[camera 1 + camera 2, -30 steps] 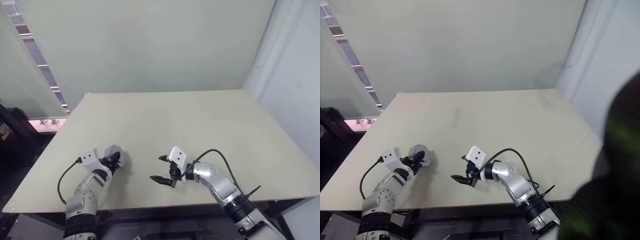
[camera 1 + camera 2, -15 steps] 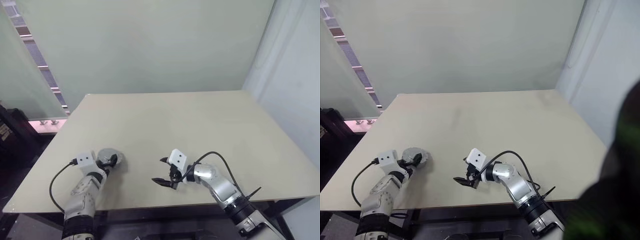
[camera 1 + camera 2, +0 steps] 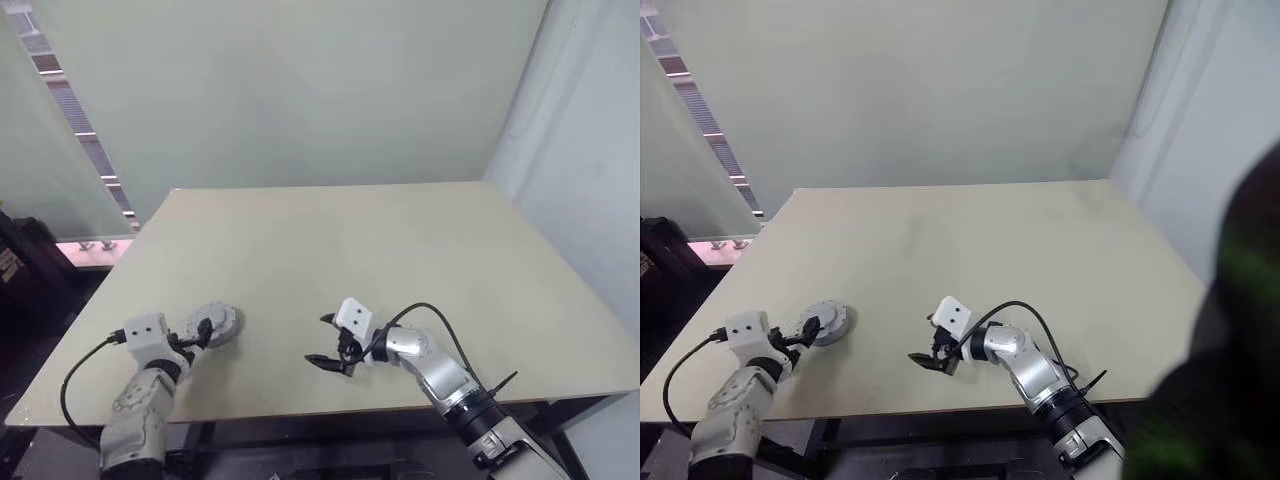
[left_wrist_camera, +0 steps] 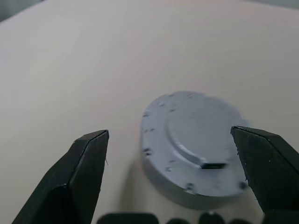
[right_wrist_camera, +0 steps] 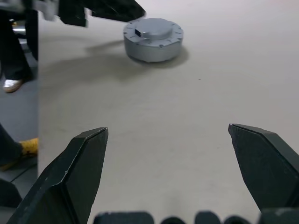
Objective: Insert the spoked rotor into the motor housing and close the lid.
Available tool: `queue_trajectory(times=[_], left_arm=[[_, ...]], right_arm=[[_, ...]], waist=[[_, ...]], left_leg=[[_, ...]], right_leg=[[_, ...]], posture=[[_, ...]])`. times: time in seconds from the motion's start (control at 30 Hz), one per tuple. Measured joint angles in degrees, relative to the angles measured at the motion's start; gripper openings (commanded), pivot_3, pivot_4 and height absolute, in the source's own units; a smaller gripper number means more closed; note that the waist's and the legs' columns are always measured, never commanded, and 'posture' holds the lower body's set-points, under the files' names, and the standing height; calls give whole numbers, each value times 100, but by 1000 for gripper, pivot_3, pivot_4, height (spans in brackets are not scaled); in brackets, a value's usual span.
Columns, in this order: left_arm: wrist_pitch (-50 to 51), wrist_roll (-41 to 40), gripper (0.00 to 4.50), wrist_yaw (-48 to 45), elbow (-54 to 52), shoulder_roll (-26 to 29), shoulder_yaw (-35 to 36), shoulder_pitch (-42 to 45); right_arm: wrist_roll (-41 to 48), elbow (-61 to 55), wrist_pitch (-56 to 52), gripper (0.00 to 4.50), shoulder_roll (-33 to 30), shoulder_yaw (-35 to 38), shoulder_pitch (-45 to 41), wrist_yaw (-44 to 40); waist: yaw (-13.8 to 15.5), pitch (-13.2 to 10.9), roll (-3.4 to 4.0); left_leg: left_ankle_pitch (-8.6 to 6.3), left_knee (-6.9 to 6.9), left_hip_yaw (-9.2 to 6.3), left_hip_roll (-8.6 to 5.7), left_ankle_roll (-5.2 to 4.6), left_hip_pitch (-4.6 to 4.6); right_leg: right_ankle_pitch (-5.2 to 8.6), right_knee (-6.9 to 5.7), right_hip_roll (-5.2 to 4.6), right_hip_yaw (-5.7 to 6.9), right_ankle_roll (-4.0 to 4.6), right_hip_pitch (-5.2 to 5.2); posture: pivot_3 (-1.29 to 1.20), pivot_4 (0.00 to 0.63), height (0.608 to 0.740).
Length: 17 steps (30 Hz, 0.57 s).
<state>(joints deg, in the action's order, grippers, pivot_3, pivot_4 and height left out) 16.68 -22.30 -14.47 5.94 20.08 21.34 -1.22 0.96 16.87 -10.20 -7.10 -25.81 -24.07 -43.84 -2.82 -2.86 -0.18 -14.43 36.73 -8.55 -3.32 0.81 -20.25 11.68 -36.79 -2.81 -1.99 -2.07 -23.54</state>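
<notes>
Lidded grey motor housing [image 3: 216, 324] sits closed on near-left counter [image 3: 420, 250], rotor presumably inside, left tool [image 3: 201, 334] gaping empty just beside it, right tool [image 3: 325, 341] wide, empty, well apart; task looks done.

Even soft light, faint shadows on table [image 3: 400, 250]; dark blurred blob right edge.

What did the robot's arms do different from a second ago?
The left gripper let go of the round grey motor case and pulled back toward the table's near left edge, fingers now wide open. The case stays on the table where it was set, lid on. The right gripper kept its place, open and empty.
</notes>
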Motion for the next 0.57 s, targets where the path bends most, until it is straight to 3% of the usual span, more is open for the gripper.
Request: queue_trajectory(times=[0.33, 0.57], left_arm=[[659, -355, 4474, -929, -3025, 474, -577, -1250], [1014, -346, 4474, -921, -3345, 478, -716, -1379]], right_arm=[[522, -782, -384, 4500, -362, 862, 495, 40], [607, -962, -579, 4500, -632, 1279, 712, 205]], waist=[[0, -5, 9], [-2, -16, 25]], left_leg=[[-1, -3, 7, 9, -1, 4], [-1, 4, 25, 16, 0, 12]], right_leg=[[12, 1, 0, -1, 17, 4], [13, 1, 1, -2, 18, 8]], posture=[[0, 0, 740], [0, 0, 740]])
